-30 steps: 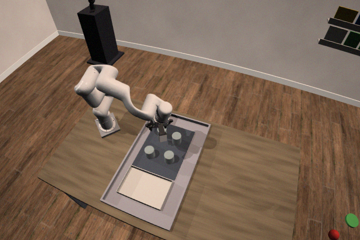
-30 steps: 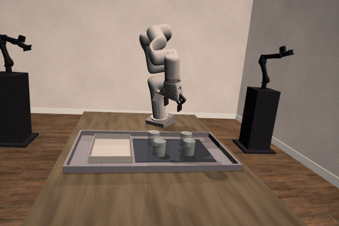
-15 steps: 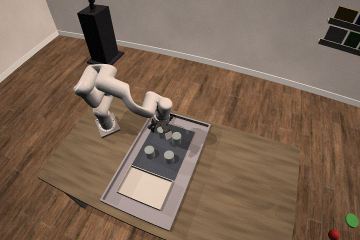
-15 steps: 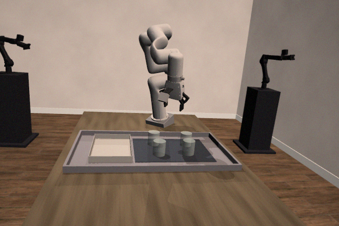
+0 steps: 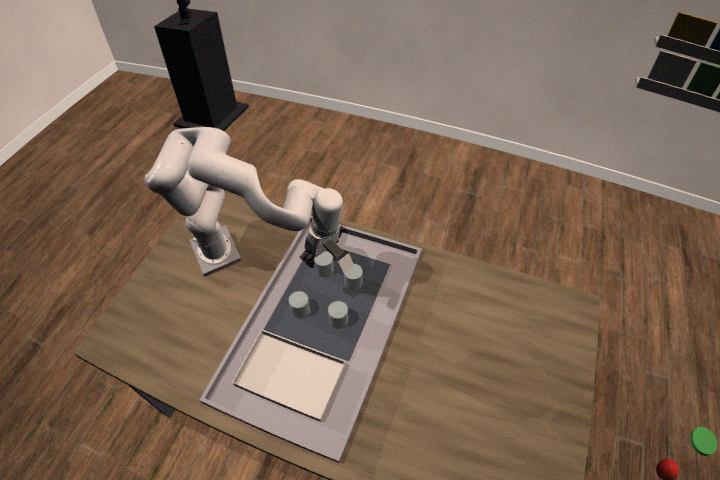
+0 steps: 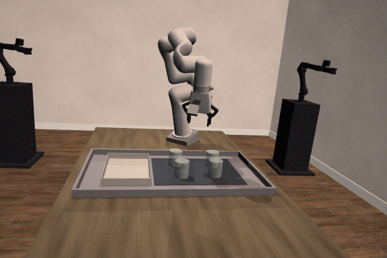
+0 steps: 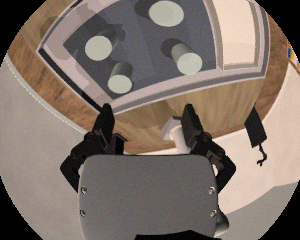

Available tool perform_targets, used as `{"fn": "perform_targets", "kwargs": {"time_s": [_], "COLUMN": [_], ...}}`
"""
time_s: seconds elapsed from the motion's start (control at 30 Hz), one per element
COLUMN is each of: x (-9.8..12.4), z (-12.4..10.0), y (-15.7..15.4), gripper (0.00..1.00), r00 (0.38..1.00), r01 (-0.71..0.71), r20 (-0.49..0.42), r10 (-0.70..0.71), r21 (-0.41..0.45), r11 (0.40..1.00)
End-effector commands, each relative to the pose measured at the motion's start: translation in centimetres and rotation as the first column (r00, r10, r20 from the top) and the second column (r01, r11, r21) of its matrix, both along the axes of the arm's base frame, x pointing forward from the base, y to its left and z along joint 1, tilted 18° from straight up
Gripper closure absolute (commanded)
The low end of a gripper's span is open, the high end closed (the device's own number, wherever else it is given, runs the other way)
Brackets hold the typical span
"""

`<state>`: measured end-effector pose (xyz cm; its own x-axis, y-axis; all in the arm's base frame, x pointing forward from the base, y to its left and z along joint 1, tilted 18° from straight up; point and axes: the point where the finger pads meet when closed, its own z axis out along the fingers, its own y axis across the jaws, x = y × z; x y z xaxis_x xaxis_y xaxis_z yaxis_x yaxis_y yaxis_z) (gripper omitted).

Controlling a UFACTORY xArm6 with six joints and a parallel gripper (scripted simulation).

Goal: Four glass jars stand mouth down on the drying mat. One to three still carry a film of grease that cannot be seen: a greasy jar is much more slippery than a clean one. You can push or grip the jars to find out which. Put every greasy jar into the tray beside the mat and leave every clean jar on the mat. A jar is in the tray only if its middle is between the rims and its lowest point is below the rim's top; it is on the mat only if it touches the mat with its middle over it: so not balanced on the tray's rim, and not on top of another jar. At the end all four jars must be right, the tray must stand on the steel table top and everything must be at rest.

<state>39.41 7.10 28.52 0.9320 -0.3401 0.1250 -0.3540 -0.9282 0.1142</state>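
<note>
1. White six-joint arm [image 6: 181,61] stands on a grey square base plate [image 5: 232,263] near the table's far edge in the exterior view; it reaches over the far side of the steel table top.
2. Dark two-finger gripper [image 6: 199,121] hangs well above the jars, fingers spread fully, nothing between them. The wrist view confirms it: both fingers are apart with only table and the arm's own base in the gap.
3. Grey rimmed steel table top [image 6: 172,191] lies across the wooden table [image 6: 181,228]; on it a dark rectangular drying mat [image 6: 196,179].
4. Four pale green glass jars, mouth down, all on the mat: far-left jar [image 6: 174,155], near-left jar [image 6: 181,168], far-right jar [image 6: 212,154], near-right jar [image 6: 215,167].
5. In the top view the gripper [image 5: 325,255] overlaps one jar [image 5: 324,263], so that jar's foot is partly hidden; probably no contact, given the height in the exterior view.
6. The far jars are partly covered by the near jars in the exterior view.
7. Cream shallow square tray [image 6: 125,181] sits beside the mat toward the table's left edge, no jar in it.
8. Grease cannot be made out.
</note>
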Motion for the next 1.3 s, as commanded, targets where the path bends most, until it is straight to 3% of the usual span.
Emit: {"fn": "perform_targets", "kwargs": {"time_s": [0.0, 0.07, 0.1, 0.4, 0.43, 0.67, 0.7, 1.07, 1.1, 1.27], "x": [0.2, 0.2, 0.6, 0.6, 1.1, 1.1, 1.4, 1.4, 1.4, 1.4], "z": [0.2, 0.2, 0.3, 0.3, 0.4, 0.4, 0.5, 0.5, 0.5, 0.5], "y": [0.0, 0.0, 0.2, 0.2, 0.3, 0.3, 0.4, 0.4, 0.4, 0.4], "gripper": [0.00, 0.00, 0.00, 0.00, 0.00, 0.00, 0.00, 0.00, 1.00, 1.00], "r00": [0.999, 0.999, 0.983, 0.983, 0.947, 0.947, 0.906, 0.906, 0.906, 0.906], "r01": [-0.048, -0.048, -0.178, -0.178, -0.310, -0.310, -0.407, -0.407, -0.407, -0.407], "r20": [0.016, 0.016, 0.042, 0.042, 0.064, 0.064, 0.077, 0.077, 0.077, 0.077], "r10": [0.048, 0.048, 0.180, 0.180, 0.316, 0.316, 0.416, 0.416, 0.416, 0.416], "r21": [-0.007, -0.007, -0.043, -0.043, -0.082, -0.082, -0.113, -0.113, -0.113, -0.113], "r11": [0.999, 0.999, 0.983, 0.983, 0.947, 0.947, 0.906, 0.906, 0.906, 0.906]}}
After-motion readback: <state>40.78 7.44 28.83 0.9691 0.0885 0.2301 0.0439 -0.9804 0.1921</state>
